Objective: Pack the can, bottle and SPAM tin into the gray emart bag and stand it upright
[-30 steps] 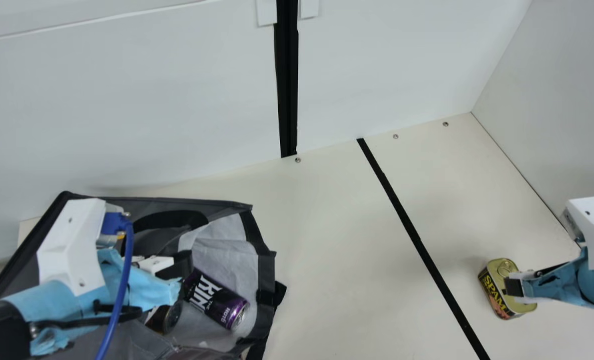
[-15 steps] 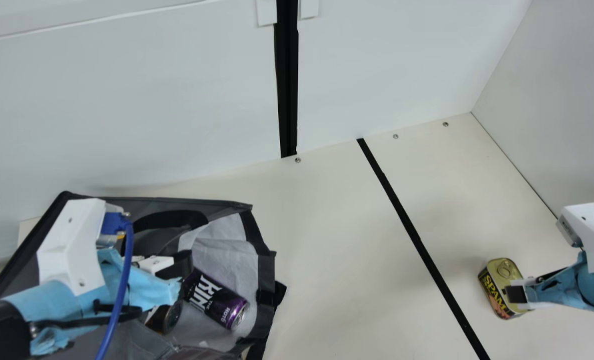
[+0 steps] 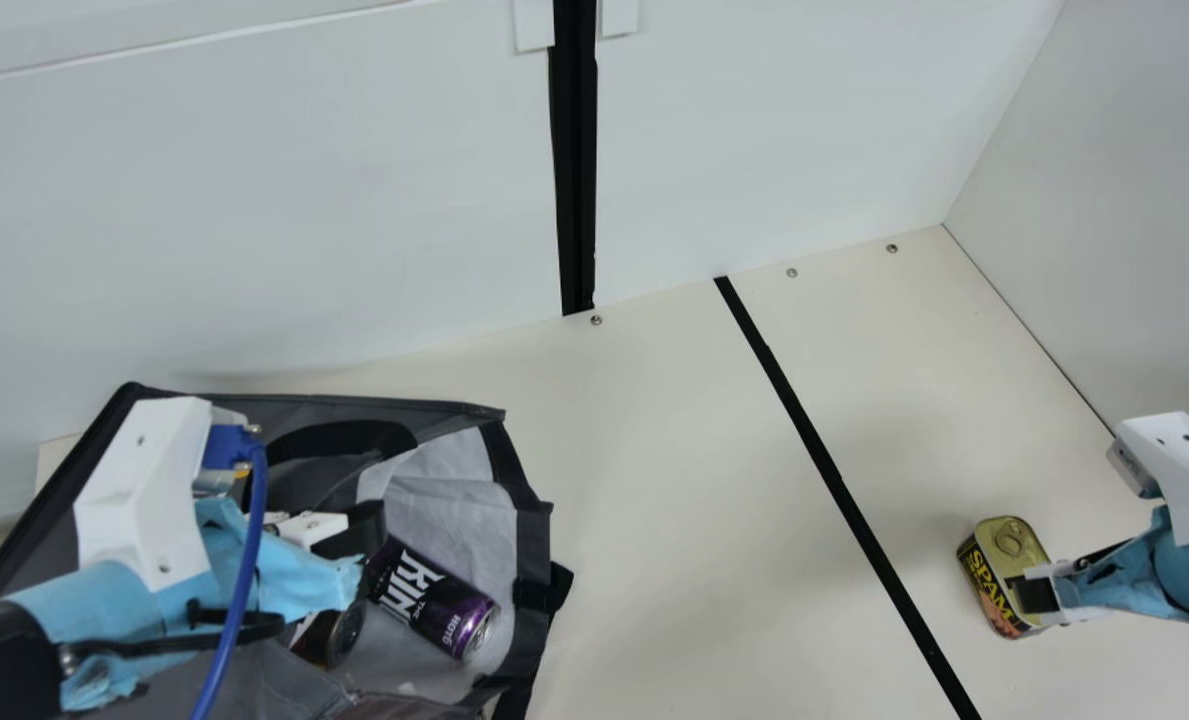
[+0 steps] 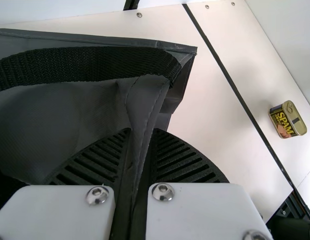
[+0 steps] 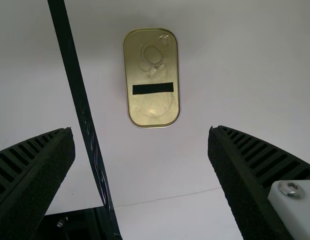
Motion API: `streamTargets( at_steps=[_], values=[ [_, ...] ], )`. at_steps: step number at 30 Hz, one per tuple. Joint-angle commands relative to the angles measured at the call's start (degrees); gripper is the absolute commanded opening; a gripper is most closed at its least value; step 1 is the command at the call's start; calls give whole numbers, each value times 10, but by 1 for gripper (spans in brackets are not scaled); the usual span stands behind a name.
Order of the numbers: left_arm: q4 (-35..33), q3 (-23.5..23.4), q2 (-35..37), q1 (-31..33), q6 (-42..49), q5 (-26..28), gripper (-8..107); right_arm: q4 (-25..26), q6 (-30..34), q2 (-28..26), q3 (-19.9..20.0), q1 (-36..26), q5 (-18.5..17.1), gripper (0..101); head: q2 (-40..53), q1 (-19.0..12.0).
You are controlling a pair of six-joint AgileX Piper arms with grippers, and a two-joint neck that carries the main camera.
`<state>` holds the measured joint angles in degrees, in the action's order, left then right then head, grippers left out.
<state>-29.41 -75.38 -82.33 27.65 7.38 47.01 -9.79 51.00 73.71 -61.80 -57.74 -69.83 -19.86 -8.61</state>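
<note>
Boxy gold metal tin (image 5: 152,111), likely heavy, grab long sides; black right gripper (image 5: 140,131) wide, left gripper (image 4: 141,132) pinching soft gray cloth bag (image 4: 60,120)

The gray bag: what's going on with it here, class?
My left gripper is shut on a fold of the gray bag. The purple can lies inside it. My right gripper is open near the SPAM tin, which stands on the table outside the bag, not yet packed.
</note>
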Motion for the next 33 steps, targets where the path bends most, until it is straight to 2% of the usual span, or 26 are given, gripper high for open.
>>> streamTargets(
  at_steps=[1,22,33],
  values=[
    [0,0,0,0,0,0,-8,0,-1,4,-2,2,-1,95,-1,-14],
    [0,0,0,0,0,0,-8,8,-18,52,-20,31,0,95,-1,-14],
    [0,0,0,0,0,0,-8,11,-28,82,-11,45,25,95,-1,-14]
  ],
)
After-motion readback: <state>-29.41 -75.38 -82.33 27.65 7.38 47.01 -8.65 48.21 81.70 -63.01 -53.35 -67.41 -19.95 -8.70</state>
